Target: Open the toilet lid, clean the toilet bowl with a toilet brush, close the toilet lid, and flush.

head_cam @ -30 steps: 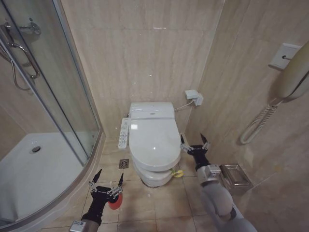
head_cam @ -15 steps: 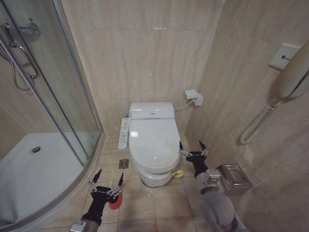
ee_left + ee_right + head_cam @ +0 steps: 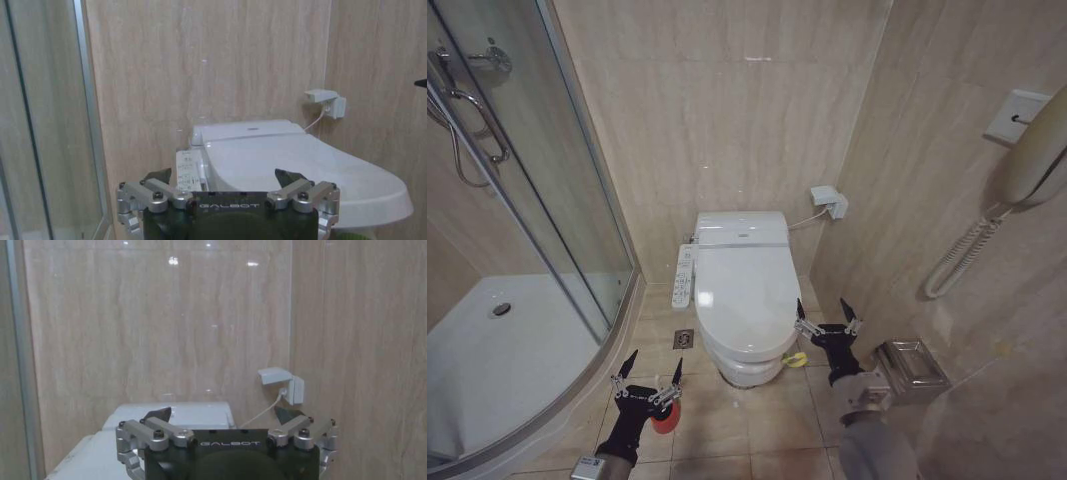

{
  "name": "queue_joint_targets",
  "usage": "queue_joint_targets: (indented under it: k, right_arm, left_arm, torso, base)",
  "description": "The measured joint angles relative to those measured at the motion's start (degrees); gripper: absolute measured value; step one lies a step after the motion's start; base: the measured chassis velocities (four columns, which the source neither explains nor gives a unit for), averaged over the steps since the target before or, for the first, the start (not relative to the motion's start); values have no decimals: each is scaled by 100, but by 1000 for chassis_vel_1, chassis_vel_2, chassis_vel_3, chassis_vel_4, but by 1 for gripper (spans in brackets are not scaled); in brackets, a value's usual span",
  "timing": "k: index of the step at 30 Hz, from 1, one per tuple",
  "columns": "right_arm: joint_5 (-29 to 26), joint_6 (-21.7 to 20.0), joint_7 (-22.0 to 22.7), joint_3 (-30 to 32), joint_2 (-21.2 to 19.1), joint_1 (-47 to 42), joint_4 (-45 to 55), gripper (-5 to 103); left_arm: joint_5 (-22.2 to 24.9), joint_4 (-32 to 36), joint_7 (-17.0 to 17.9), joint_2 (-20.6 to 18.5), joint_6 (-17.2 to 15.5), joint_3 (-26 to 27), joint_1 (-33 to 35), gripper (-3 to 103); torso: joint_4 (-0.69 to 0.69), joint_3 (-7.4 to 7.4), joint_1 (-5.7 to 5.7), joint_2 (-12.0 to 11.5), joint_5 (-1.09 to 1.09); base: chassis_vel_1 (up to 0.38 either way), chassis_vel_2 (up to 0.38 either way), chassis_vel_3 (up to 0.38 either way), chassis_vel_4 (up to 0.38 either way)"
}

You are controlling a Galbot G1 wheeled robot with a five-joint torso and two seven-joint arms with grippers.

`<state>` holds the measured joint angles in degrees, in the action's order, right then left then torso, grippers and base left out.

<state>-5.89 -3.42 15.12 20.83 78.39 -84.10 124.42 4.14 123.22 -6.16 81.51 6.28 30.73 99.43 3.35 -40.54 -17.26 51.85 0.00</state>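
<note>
The toilet lid (image 3: 745, 295) lies closed and glossy white over the toilet bowl (image 3: 749, 369), with a small yellow-green loop (image 3: 794, 358) below its front right edge. The white button panel (image 3: 684, 275) sits on the bowl's left side. My right gripper (image 3: 827, 324) is open, low beside the lid's right front, above and right of the loop. My left gripper (image 3: 649, 383) is open at about lid height, left of the bowl, over a small red cup holder (image 3: 665, 420). The toilet brush is hidden. The left wrist view shows the lid (image 3: 300, 165) beyond the open left gripper (image 3: 220, 176).
A glass shower enclosure (image 3: 537, 200) and white shower tray (image 3: 497, 350) take up the left. A floor drain (image 3: 684, 338) lies left of the bowl. A metal box (image 3: 913, 365) is mounted on the right wall, under a wall phone (image 3: 1035, 160). A socket box (image 3: 829, 200) is behind the toilet.
My right gripper has come back along the toilet's right side, ending above the yellow-green loop. The left gripper and the lid have not moved.
</note>
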Motion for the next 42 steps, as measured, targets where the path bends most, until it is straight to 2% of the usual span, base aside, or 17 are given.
queue_joint_targets:
  k: [23, 30, 34, 36, 38, 40, 42]
  right_arm:
    - [548, 320, -271, -87, 485, -541, 255, 100]
    - [884, 589, -297, 154, 490, -348, -6, 100]
    - [929, 724, -410, 387, 316, -184, -147, 100]
    - [784, 759, -700, 566, 189, -104, -193, 100]
    - [445, 784, -1269, 883, 95, -15, -262, 100]
    - [339, 783, -1441, 960, 72, 3, -281, 100]
    - [65, 736, -2006, 1215, 8, 42, -337, 100]
  left_arm:
    - [0, 0, 0, 0, 0, 0, 0, 100]
    - [0, 0, 0, 0, 0, 0, 0, 100]
    - [0, 0, 0, 0, 0, 0, 0, 100]
    - [0, 0, 0, 0, 0, 0, 0, 100]
    - [0, 0, 0, 0, 0, 1, 0, 100]
    - [0, 0, 0, 0, 0, 0, 0, 100]
    - [0, 0, 0, 0, 0, 0, 0, 100]
  torso:
    - [1, 0, 0, 0, 0]
    - [0, 0, 0, 0, 1]
    - [0, 0, 0, -1, 1]
    - [0, 0, 0, -1, 1]
    - [0, 0, 0, -1, 1]
    - [0, 0, 0, -1, 1]
    - [0, 0, 0, -1, 2]
  base:
    - [0, 0, 0, 0]
    - [0, 0, 0, 0]
    - [0, 0, 0, 0]
    - [0, 0, 0, 0]
    - [0, 0, 0, 0]
    - [0, 0, 0, 0]
    - [0, 0, 0, 0]
